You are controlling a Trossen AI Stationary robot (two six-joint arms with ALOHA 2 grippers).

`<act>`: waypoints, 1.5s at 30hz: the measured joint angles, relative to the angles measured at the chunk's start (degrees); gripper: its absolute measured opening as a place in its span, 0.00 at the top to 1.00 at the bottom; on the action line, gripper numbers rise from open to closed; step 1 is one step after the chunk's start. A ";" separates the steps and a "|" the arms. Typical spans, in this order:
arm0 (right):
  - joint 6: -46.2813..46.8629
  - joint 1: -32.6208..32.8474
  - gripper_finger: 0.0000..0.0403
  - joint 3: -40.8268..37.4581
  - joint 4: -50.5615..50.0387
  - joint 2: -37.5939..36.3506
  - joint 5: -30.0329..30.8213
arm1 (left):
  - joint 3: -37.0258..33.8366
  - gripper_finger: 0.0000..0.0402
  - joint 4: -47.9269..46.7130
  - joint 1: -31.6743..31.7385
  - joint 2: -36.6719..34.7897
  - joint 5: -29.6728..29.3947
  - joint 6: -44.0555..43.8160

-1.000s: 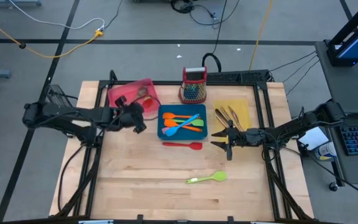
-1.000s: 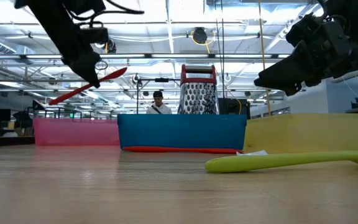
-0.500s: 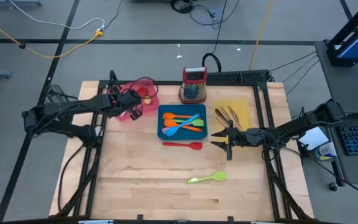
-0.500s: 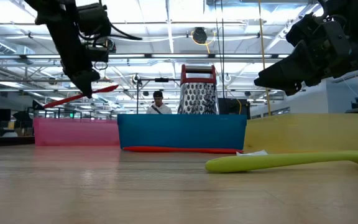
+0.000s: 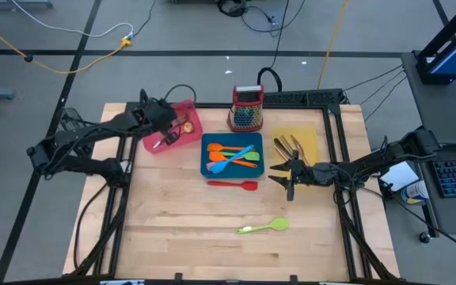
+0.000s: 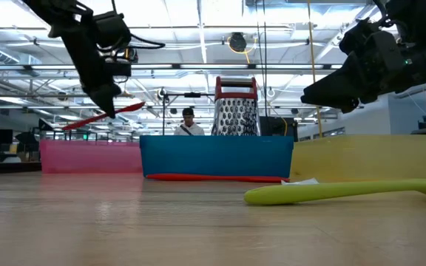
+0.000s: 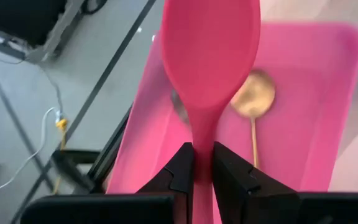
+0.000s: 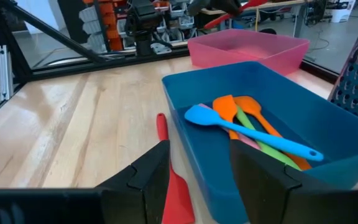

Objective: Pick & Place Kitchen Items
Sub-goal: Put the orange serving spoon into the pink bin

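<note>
While grater (image 5: 247, 108) stands behind, blue tray (image 5: 233, 171)

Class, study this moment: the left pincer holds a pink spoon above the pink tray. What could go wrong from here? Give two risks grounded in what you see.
1. The left pincer grips the pink spoon only at its thin neck, so it might pivot or slip and drop outside the pink tray.
2. A copper-toned spoon already lies in the tray; the dropped spoon could land on it and rest unevenly.
</note>
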 joint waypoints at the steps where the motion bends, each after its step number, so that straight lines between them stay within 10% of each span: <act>1: 0.00 0.00 0.60 0.00 0.00 0.00 0.00 | 0.01 0.90 1.19 0.59 0.07 1.02 0.08; 23: 0.00 0.02 0.60 0.00 -0.44 0.00 -0.09 | 0.00 0.90 6.79 6.59 21.87 5.55 4.66; 45: -1.07 0.02 0.60 0.00 -0.46 0.00 -0.11 | 0.11 0.89 7.30 10.72 24.96 11.72 7.61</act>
